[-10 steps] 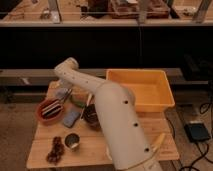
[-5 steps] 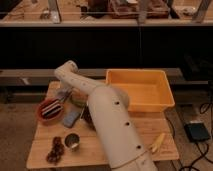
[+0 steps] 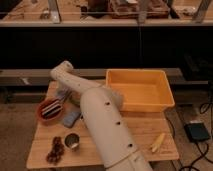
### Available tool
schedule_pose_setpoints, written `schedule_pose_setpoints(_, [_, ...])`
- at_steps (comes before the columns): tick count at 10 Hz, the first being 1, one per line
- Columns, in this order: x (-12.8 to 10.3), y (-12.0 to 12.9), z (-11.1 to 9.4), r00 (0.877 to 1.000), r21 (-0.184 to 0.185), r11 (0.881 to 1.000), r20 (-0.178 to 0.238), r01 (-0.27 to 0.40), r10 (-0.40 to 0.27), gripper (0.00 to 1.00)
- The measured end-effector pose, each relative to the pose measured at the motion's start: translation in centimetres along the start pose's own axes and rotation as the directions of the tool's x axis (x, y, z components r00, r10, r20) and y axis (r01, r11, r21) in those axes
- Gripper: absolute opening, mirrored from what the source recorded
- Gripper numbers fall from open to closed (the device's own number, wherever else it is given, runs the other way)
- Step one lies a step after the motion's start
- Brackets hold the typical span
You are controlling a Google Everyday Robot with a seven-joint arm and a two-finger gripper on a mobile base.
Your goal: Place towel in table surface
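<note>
With the gripper (image 3: 61,90) low over the table surface (image 3: 150,126) beside the brown bowl (image 3: 50,109), its grasp impossible to tell, it should probably pinch the towel (image 3: 65,98) by a raised fold.

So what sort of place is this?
Probably a robotics lab or workshop: a plank table set with props like a yellow bin, and a wired black box on the floor. The gripper hangs over the table's far left.
</note>
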State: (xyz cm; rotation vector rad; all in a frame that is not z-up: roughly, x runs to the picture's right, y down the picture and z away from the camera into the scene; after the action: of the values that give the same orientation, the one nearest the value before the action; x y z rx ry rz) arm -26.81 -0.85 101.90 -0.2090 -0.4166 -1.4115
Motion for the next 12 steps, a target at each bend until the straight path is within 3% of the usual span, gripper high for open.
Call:
schedule_pose_setpoints(6, [-0.8,-1.0,-0.3,1.000,0.001,1.000,0.018,0.016,-0.016,0.03])
schedule_pose_setpoints(9, [-0.6,-0.4,-1.1,0.997,0.055,0.997,0.057,-0.063,0.060,0.00])
schedule_pose_setpoints(12, [1.5,2.2,-6.0,0.982,0.112,0.975,0.041,-0.190,0.187,0.00])
